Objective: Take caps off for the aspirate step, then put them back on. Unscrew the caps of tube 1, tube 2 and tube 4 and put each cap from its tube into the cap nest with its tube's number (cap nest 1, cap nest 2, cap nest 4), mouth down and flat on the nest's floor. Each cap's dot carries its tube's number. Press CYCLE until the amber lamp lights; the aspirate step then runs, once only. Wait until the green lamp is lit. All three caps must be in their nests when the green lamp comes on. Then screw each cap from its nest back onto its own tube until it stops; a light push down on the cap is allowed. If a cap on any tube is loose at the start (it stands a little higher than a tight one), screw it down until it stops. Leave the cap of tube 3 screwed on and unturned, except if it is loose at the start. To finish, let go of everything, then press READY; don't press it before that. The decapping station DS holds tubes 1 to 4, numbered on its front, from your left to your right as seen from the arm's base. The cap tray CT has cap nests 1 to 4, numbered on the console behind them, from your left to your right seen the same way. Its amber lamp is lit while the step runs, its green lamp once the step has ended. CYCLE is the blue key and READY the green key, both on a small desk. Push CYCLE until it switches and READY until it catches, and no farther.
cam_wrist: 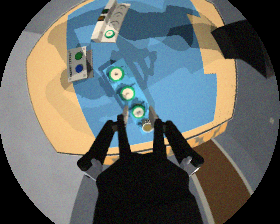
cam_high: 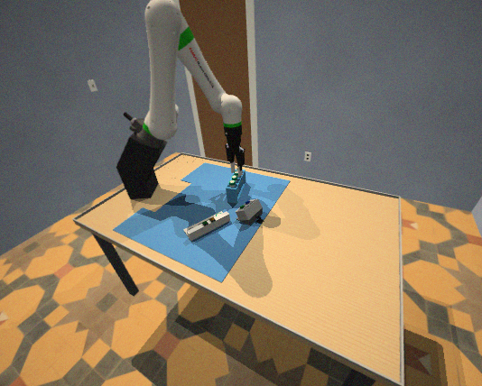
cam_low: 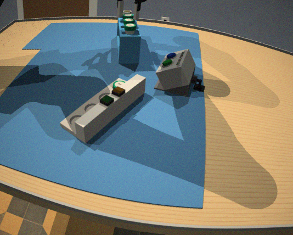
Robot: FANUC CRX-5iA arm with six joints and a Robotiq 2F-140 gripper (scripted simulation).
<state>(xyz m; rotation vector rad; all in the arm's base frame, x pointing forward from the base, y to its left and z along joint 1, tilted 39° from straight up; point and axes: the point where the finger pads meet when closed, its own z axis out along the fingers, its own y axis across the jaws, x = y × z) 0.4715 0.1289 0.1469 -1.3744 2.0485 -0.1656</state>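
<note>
The blue decapping station (cam_low: 129,41) holds a row of tubes. Three of them carry green caps (cam_low: 128,21). The tube at the far end (cam_low: 127,11) stands open, without a cap. My gripper (cam_low: 128,4) hangs just above that far end, partly open and empty; in the wrist view (cam_wrist: 143,122) the open tube mouth (cam_wrist: 148,122) lies below, between the fingers. One green cap (cam_low: 119,83) sits in the end nest of the white cap tray (cam_low: 105,107), at the end nearest the desk. The tray's other nests are empty.
The grey desk (cam_low: 175,70) with the blue key (cam_low: 170,55) and the green key (cam_low: 167,62) stands right of the tray. Two lamps, amber (cam_low: 118,91) and green (cam_low: 106,100), sit on the tray's console; neither looks bright. The arm's black base (cam_high: 137,171) is at the table's far left.
</note>
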